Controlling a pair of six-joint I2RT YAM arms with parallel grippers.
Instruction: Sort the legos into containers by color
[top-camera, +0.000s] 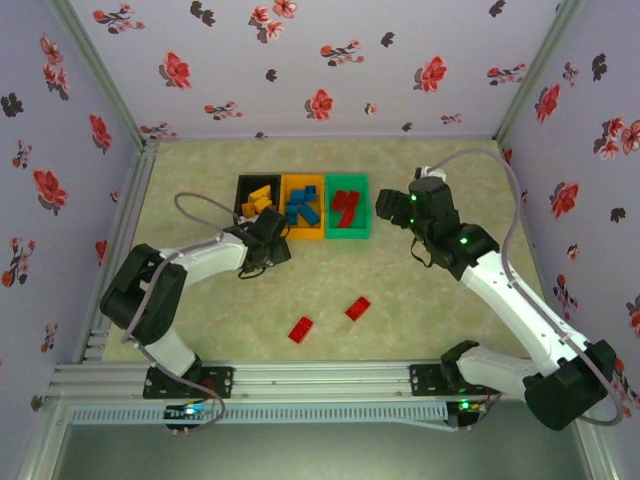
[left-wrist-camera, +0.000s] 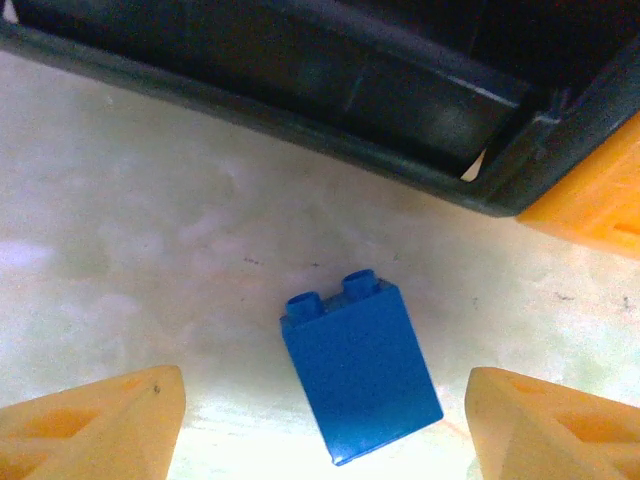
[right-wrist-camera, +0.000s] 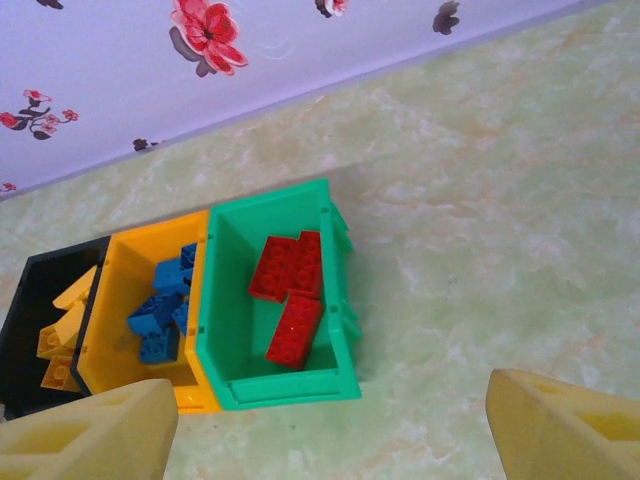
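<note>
Three bins stand side by side, touching, toward 12 o'clock on the surface (top-camera: 430, 300): the black bin (top-camera: 243, 186), the orange bin (top-camera: 286, 183) and the green bin (top-camera: 364, 206). Each takes one colour, with yellow bricks (top-camera: 261, 198) in the black, blue bricks (top-camera: 303, 207) in the orange and red bricks (top-camera: 347, 207) in the green, so the sort looks mostly done. Two loose red bricks (top-camera: 358, 308) lie well apart from the bins toward 6 o'clock, with no gripper near them. The left gripper (left-wrist-camera: 325, 400) is low over the surface just in front of the black bin's near wall. Its jaws are spread wide on either side of a single blue brick (left-wrist-camera: 360, 385) lying on its side. Neither finger (left-wrist-camera: 100, 425) touches the brick, so nothing is gripped. The stance suits a pinch across the brick's sides, and it looks like the approach to a pick. From that brick the black bin is at 12 o'clock and a corner of the orange bin (left-wrist-camera: 600, 200), where the brick belongs, is at 2 o'clock. A short lift over the rim should do. The brick sits slightly askew between the fingers, so a closing grip could twist it. The right gripper (right-wrist-camera: 330, 430) hangs beside the green bin at its 3 o'clock side, jaws wide and empty, looking down on the red bricks inside. That fits a drop just made, or waiting clear of the left arm.
</note>
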